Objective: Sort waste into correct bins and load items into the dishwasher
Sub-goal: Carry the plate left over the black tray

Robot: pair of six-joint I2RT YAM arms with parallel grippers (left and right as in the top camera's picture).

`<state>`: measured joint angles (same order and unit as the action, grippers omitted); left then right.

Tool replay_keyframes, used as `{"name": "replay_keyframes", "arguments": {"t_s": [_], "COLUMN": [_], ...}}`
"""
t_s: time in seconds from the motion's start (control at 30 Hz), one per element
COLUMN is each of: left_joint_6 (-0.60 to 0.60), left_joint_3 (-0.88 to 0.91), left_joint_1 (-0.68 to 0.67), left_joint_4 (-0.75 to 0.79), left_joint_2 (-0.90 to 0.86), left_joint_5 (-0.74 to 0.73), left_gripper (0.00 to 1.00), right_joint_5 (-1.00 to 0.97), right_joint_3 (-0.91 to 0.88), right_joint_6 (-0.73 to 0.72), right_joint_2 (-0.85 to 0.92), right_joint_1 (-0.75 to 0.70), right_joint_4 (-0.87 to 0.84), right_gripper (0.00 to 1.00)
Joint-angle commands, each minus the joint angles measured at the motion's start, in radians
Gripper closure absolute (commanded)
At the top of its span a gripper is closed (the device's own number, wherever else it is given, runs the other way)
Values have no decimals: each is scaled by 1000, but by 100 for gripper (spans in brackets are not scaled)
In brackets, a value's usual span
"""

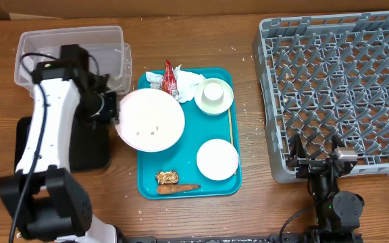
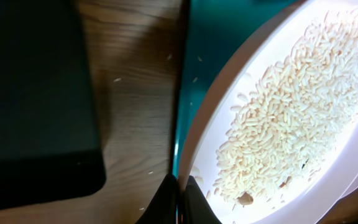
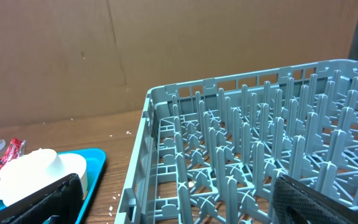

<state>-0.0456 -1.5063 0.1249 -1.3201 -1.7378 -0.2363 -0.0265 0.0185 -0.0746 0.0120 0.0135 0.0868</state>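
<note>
Overhead, the teal tray (image 1: 147, 179) serves as the landmark. One large plate (image 1: 150, 120), round and white with a faint pink cast, sits over the tray's upper left part, its rim jutting past the tray's left edge. The left wrist view shows the plate's surface covered with a loose heap of white rice grains (image 2: 291, 118), with a few small brown specks among them. The left gripper (image 1: 115, 108) reaches in from the tray's left side, its fingers (image 2: 166, 200) pinching the plate's rim.

Also on the tray:
- Two smaller white bowls are present. One bowl (image 1: 217, 159) is at the lower right, and the other bowl (image 1: 227, 102) is at the upper right with one small cup (image 1: 213, 92) standing in it.
- One red shiny wrapper (image 1: 169, 79) and one clump of crumpled white napkins (image 1: 189, 82) lie together at the top edge.
- One brown food lump (image 1: 167, 177) and one orange-brown carrot-like stick (image 1: 177, 189) lie side by side at the bottom edge.
- One thin wooden skewer (image 1: 230, 125) lies along the right edge.

Left of the tray are one clear tub (image 1: 69, 37) and one black tray (image 1: 93, 152), both partly hidden by the arm. Right of the tray stands one grey dish rack (image 1: 336, 81) with rows of upright pegs. The right gripper (image 1: 314, 147) is at the rack's near edge, spread wide and holding nothing
</note>
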Motion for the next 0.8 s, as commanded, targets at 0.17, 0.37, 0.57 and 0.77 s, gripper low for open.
{"name": "replay_keyframes", "arguments": {"t_s": [0.17,0.37,0.57,0.77], "left_joint_6": [-116,-120,-146,-146], "left_joint_3": [-23,-23,-23,-23], "left_joint_1": [192,330,447,558], "left_joint_4": [-40,-89,-151,-202], "left_joint_2": [111,119,120,152], "left_joint_5": [-27,-27,-27,-22], "left_gripper": [96,96,96,96], "right_joint_5": [-6,-6,-6,-6], "right_joint_3": [-10,-10,-10,-10], "right_joint_6": [4,4,4,4], "right_joint_2": [-9,-9,-9,-9], "right_joint_1": [-3,-3,-3,-3], "right_joint_4": [-6,-6,-6,-6], "right_gripper": [0,0,0,0]}}
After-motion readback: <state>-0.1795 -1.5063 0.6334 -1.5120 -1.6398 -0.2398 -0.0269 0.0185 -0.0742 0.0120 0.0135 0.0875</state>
